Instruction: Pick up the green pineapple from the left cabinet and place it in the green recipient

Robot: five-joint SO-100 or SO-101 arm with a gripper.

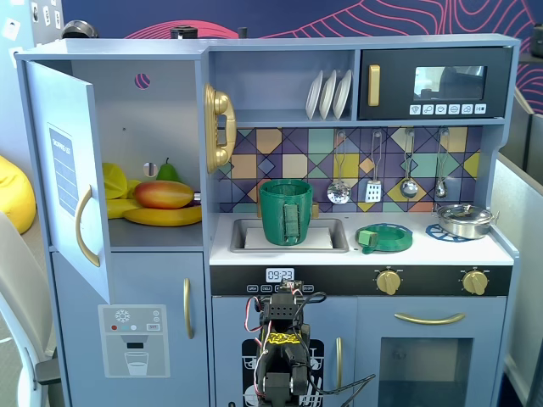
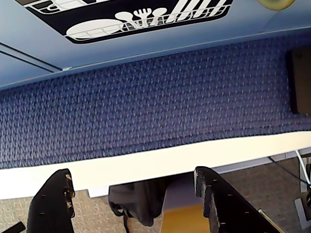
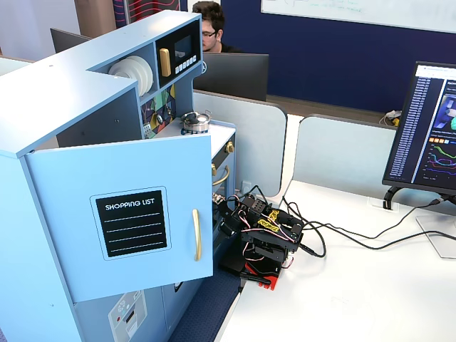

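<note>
The left cabinet (image 1: 161,110) stands open, its door (image 1: 64,170) swung out to the left; the door also shows in a fixed view (image 3: 128,214). Inside lie a mango (image 1: 163,194), bananas (image 1: 161,217) and a smooth green fruit tip (image 1: 167,171) behind the mango. The green pineapple is hidden. The green recipient (image 1: 286,212) stands upright in the sink. My arm (image 1: 284,343) is folded low in front of the kitchen. My gripper (image 2: 131,187) is open and empty, pointing down at a blue mat (image 2: 146,97).
A flat green dish (image 1: 384,237) and a small steel pot (image 1: 465,220) sit on the counter right of the sink. A gold phone (image 1: 219,127) hangs beside the cabinet. The arm's cables (image 3: 342,239) trail across the white desk. A monitor (image 3: 427,128) stands at the right.
</note>
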